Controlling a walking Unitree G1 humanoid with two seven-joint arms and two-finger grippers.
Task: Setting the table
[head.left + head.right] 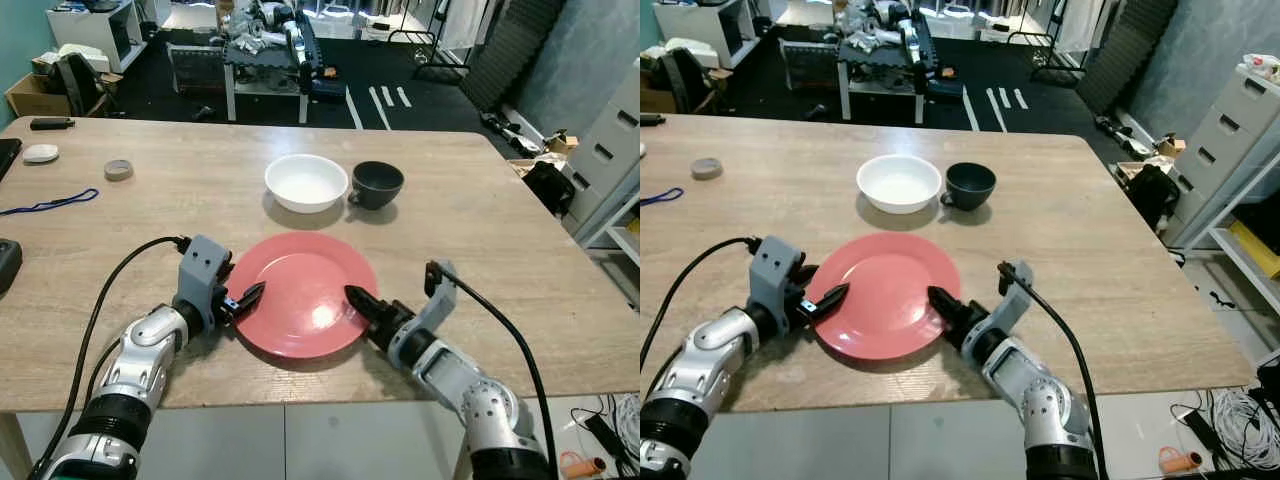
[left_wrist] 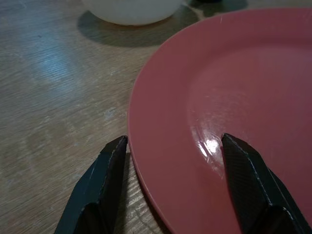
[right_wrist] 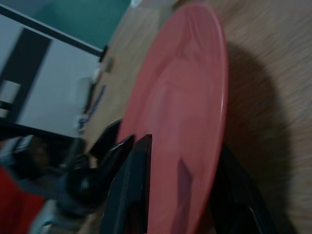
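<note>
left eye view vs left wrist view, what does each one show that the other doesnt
Left eye view alone: the dark cup, the right gripper at the red plate's right edge, and a tape roll far left. Left wrist view alone: close up, one black finger outside the rim, the other over the plate's surface. Both: the red plate, the white bowl, the wooden table, the left gripper.

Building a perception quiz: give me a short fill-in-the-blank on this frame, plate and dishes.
1. Both grippers, left gripper and right gripper, sit at opposite edges of the ____ plate.
2. Beyond the plate stands a white ____.
3. The dark cup is on the bowl's ____ side.

Missing words: red; bowl; right
</note>
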